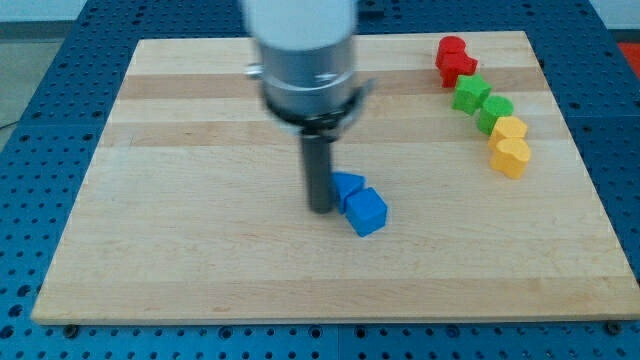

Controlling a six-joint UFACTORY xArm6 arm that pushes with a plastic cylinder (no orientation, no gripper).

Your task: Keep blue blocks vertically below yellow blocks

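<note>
My tip (321, 208) rests on the board just left of the two blue blocks, touching or nearly touching them. The blue triangular block (348, 186) is partly hidden behind the rod. The blue cube (367, 212) lies against it, just right of my tip. Two yellow blocks (509, 129) (511, 157) sit together near the view's right edge, above the height of the blue blocks in the view.
Two green blocks (471, 94) (493, 111) and a red block (454, 58) run in a diagonal line from the yellow blocks up and to the left in the view. The wooden board (200, 250) lies on a blue perforated table.
</note>
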